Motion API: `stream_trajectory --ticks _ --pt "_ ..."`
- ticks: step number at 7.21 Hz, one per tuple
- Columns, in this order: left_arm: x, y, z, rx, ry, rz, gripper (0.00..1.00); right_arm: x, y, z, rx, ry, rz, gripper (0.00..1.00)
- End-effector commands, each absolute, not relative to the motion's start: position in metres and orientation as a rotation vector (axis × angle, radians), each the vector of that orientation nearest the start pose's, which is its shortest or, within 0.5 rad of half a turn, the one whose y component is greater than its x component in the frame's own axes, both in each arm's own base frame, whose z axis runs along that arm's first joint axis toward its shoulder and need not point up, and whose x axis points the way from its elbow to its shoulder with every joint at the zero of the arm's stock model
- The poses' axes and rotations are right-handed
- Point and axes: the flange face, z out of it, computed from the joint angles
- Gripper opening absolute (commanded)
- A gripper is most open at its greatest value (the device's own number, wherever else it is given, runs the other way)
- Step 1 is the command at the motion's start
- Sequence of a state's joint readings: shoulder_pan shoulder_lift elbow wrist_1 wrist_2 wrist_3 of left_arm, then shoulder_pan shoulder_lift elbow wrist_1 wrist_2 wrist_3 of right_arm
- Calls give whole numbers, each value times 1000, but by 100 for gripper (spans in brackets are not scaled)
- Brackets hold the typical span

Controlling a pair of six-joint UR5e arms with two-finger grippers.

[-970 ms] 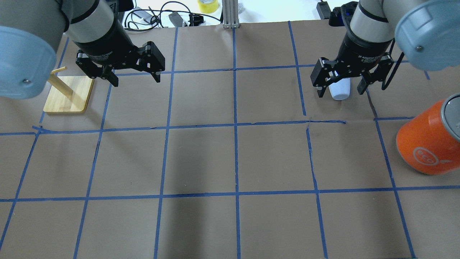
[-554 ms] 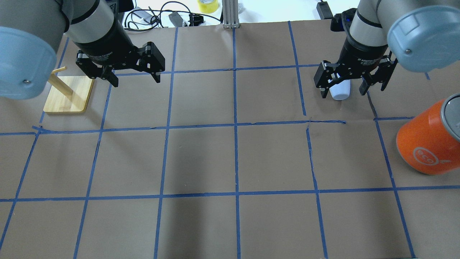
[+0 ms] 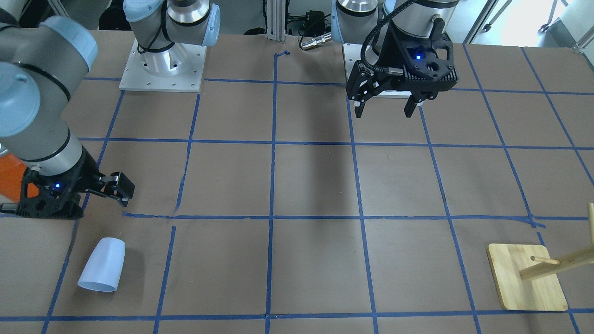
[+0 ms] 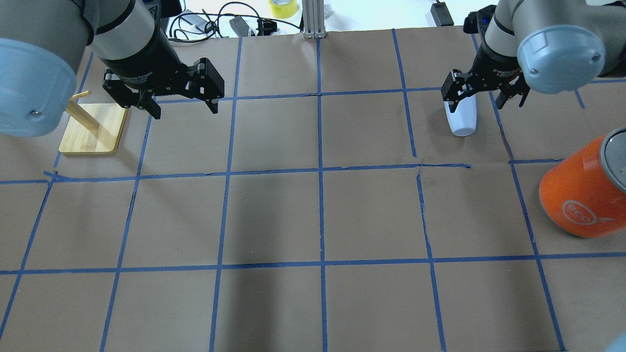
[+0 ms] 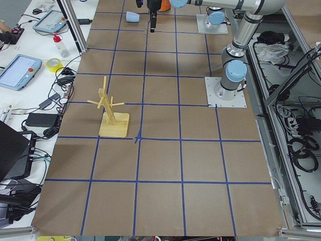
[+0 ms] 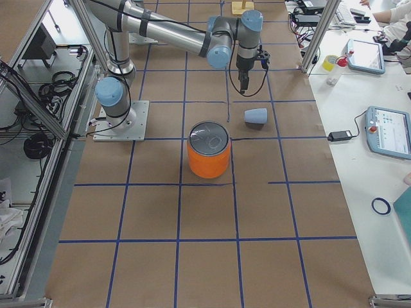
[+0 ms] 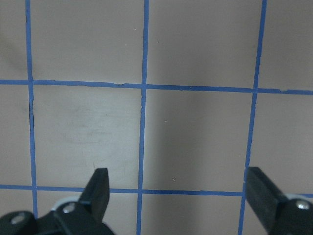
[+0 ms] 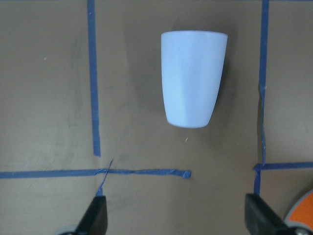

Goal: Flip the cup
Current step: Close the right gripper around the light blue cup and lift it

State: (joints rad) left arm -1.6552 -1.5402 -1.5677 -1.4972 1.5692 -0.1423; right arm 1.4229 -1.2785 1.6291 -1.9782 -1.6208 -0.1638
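Right tool [image 8: 177,215], jaws wide and empty, is coming down toward cup [image 8: 193,78]; cup unmoved, lying on side on table [image 8: 44,98]; flip not begun. Left tool [image 7: 178,188] wide, idle.

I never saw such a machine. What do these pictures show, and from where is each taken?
A robot with two arms works at a taped brown table; each arm ends in a two-finger claw. One picture looks down from behind the robot, one faces it, two look from the table's ends, two come from wrist cameras. On the table: a small pale cup lying on its side, an orange can, a wooden stand. The left claw and the right claw are open and hold nothing.
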Motion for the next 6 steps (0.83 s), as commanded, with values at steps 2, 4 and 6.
stream_trajectory --ticks 2,4,6 --pt "-174 -476 512 -89 3149 -168 100 14 -658 249 -190 3208 -161 100" --pt "-174 -476 513 -89 3149 -170 100 11 -667 212 -191 3204 -120 100" --pt "-173 -476 514 -92 3149 -173 100 -1 -671 191 -181 3211 -99 100"
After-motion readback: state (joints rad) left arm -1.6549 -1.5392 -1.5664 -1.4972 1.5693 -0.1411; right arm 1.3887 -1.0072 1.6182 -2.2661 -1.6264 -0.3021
